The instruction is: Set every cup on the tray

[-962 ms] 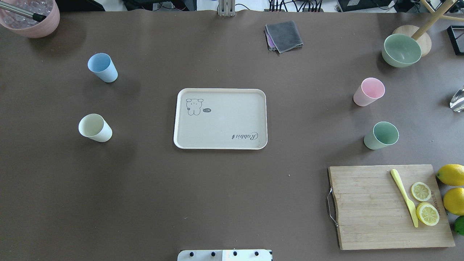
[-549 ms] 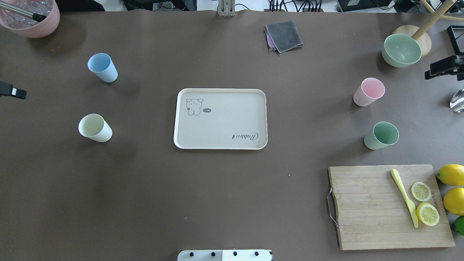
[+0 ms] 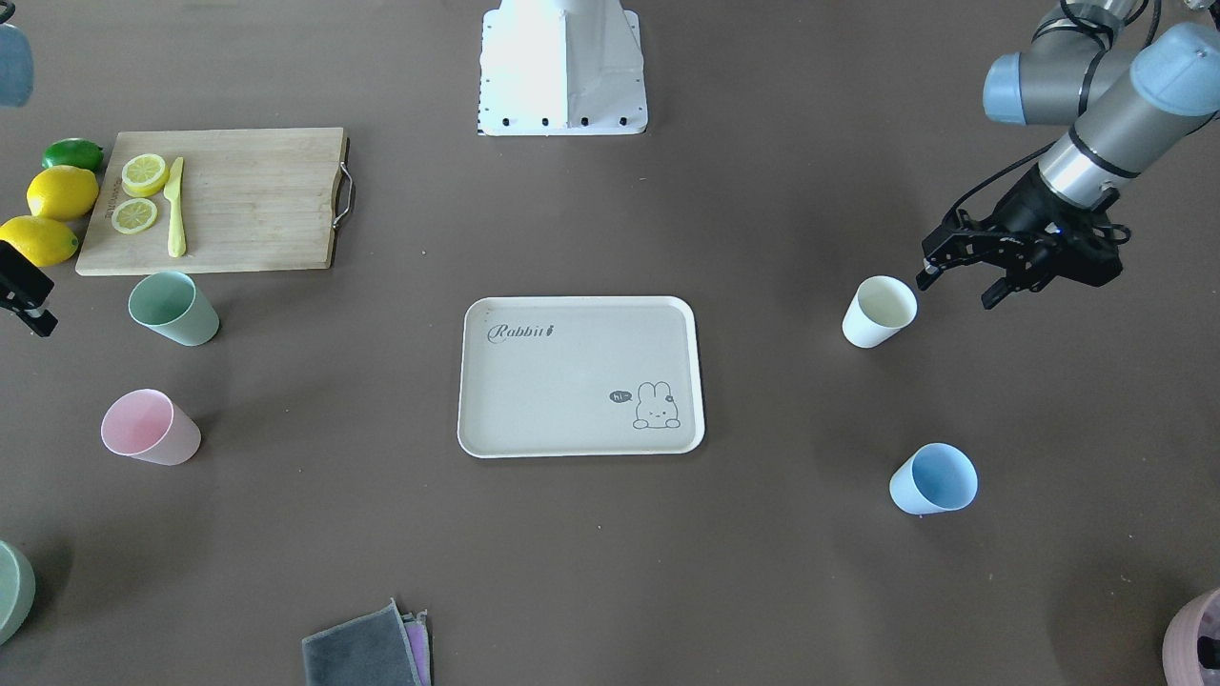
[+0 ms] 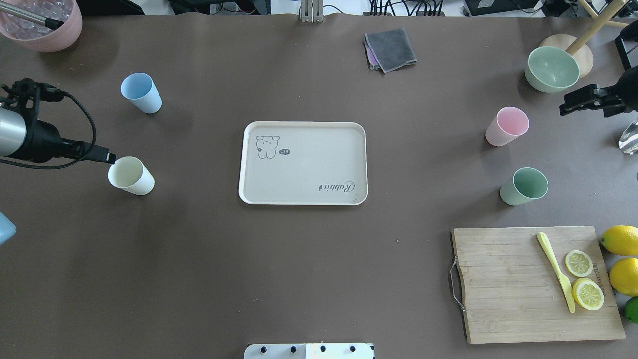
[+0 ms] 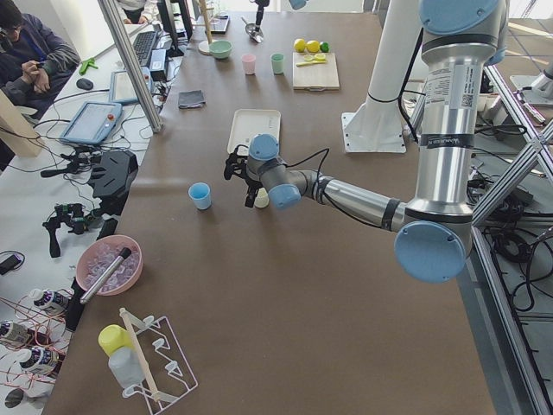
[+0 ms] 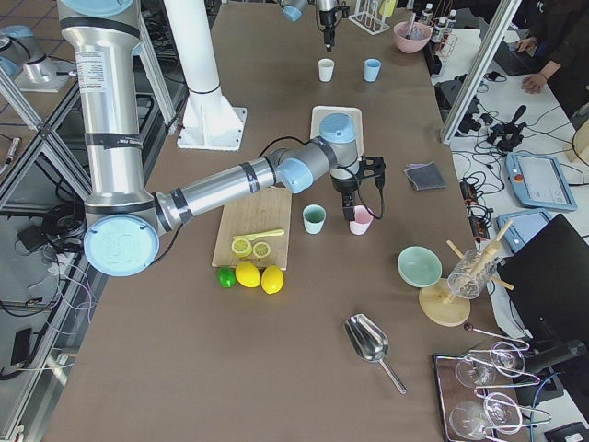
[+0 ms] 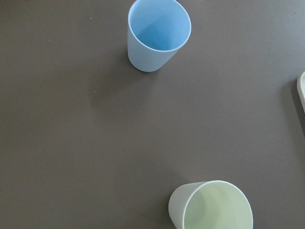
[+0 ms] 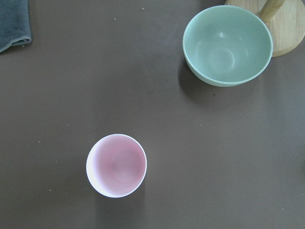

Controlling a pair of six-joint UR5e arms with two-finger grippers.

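Observation:
The beige tray (image 4: 309,167) lies mid-table with nothing on it. The cream cup (image 4: 130,175) and blue cup (image 4: 141,92) stand to its left, the pink cup (image 4: 507,126) and green cup (image 4: 524,186) to its right. My left gripper (image 3: 956,286) is open, just beside the cream cup (image 3: 879,312) on its outer side and above the table. The left wrist view shows the cream cup (image 7: 212,207) and blue cup (image 7: 158,33). My right gripper (image 4: 565,107) looks open and hovers to the outside of the pink cup (image 8: 116,165).
A wooden cutting board (image 4: 513,284) with a knife and lemon slices lies at the near right, whole lemons (image 4: 620,240) beside it. A green bowl (image 4: 552,69), a grey cloth (image 4: 390,50) and a dusty-pink container (image 4: 42,25) sit along the far edge.
Both arms have come in from the sides. The left gripper has moved right, up to the cream cup. The right gripper has moved left toward the pink cup. No cup has moved.

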